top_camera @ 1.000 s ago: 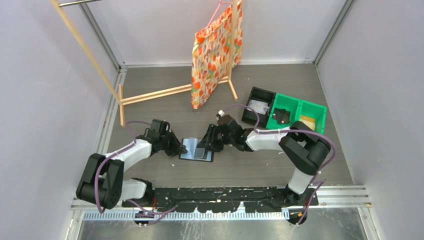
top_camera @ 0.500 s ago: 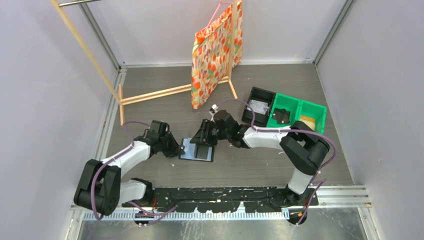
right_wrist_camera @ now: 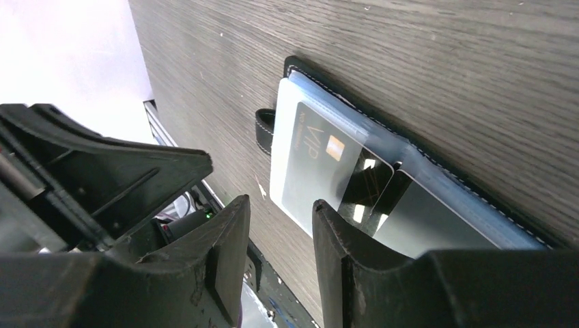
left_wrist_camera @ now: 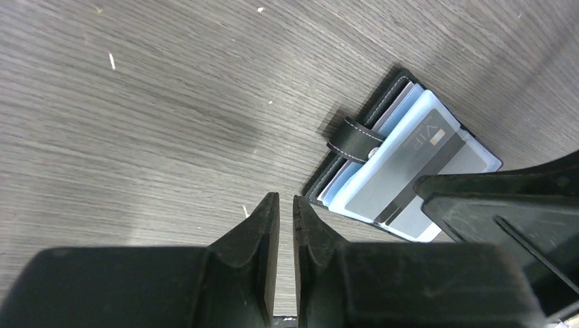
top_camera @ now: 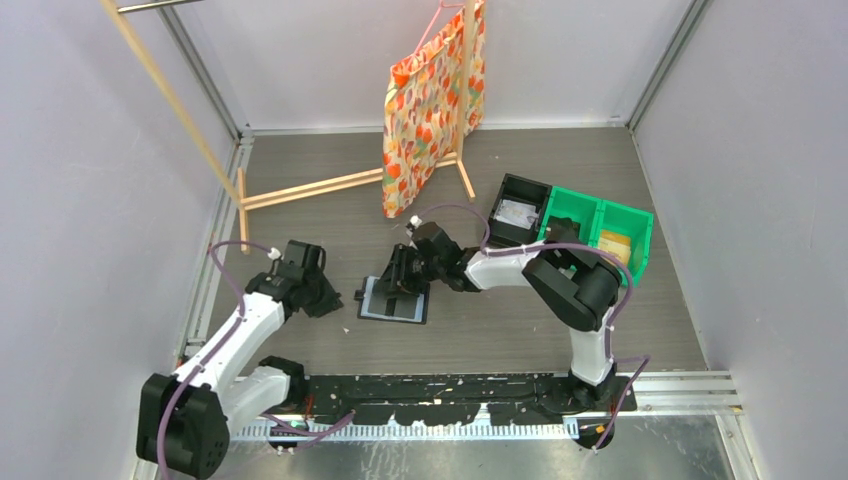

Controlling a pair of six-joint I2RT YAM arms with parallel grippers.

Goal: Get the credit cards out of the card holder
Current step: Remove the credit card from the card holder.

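Observation:
The card holder (top_camera: 392, 303) lies open on the table, black outside with blue-grey pockets, its clasp tab (left_wrist_camera: 354, 139) pointing left. A pale grey card (right_wrist_camera: 311, 160) marked VIP lies inside a clear pocket. It also shows in the left wrist view (left_wrist_camera: 410, 171). My right gripper (top_camera: 396, 284) is open just over the holder. In its wrist view (right_wrist_camera: 281, 208) one finger lies over the card and the card's edge sits by the gap. My left gripper (top_camera: 325, 300) is shut and empty (left_wrist_camera: 285, 205), a little left of the holder.
A black open-topped bin (top_camera: 520, 212) and green bins (top_camera: 595, 225) stand at the right rear. A patterned bag (top_camera: 430, 100) hangs on a wooden rack (top_camera: 310, 188) at the back. The left arm (right_wrist_camera: 102, 171) shows close in the right wrist view.
My left gripper has drawn back to the left, away from the holder. My right gripper has moved left over the holder, which now lies flat.

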